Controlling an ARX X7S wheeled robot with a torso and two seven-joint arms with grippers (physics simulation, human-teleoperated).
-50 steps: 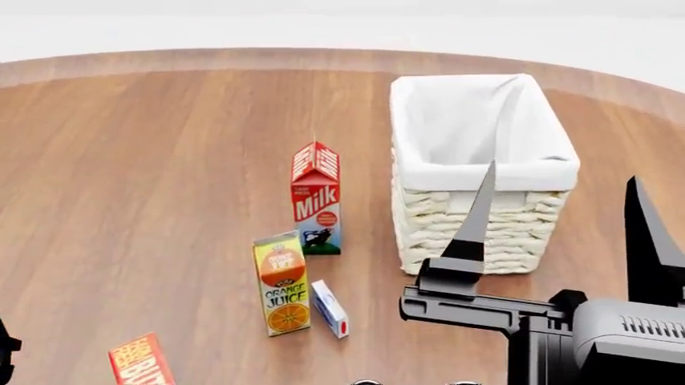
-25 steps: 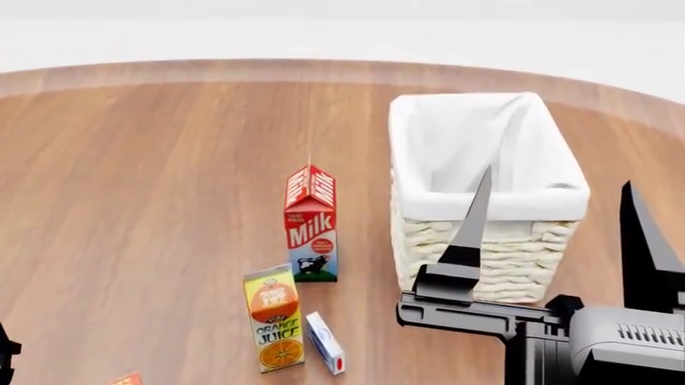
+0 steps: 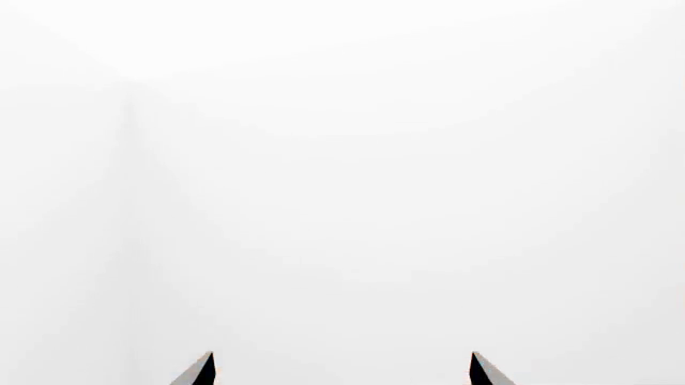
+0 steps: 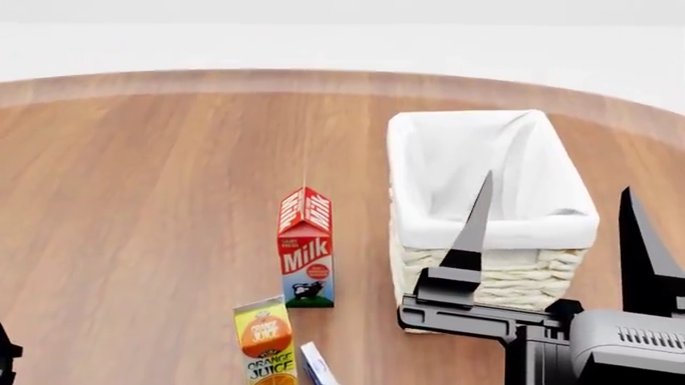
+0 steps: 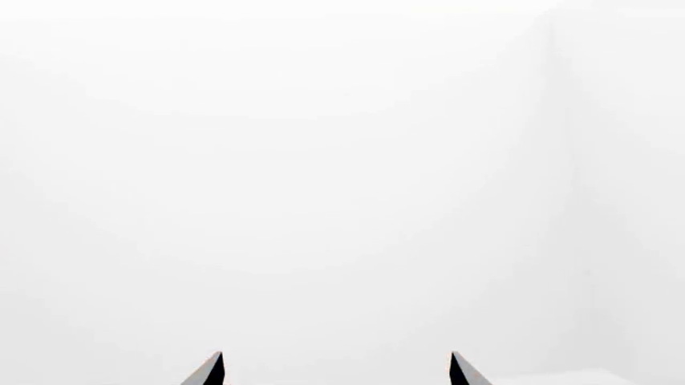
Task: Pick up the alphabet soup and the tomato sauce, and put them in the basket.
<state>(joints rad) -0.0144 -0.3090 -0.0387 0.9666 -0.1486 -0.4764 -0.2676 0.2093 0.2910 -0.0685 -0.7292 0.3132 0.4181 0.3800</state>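
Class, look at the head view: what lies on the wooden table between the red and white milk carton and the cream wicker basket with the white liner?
Nothing: between the milk carton and the basket, the head view shows only bare wooden table.

The orange juice carton (image 4: 265, 343) and the small white box (image 4: 318, 365) beside it are cut off by the bottom edge of the head view. The right gripper (image 4: 557, 216) hides part of the basket (image 4: 428, 184) front. In both wrist views only two dark finger tips (image 3: 198, 370) show against plain white.
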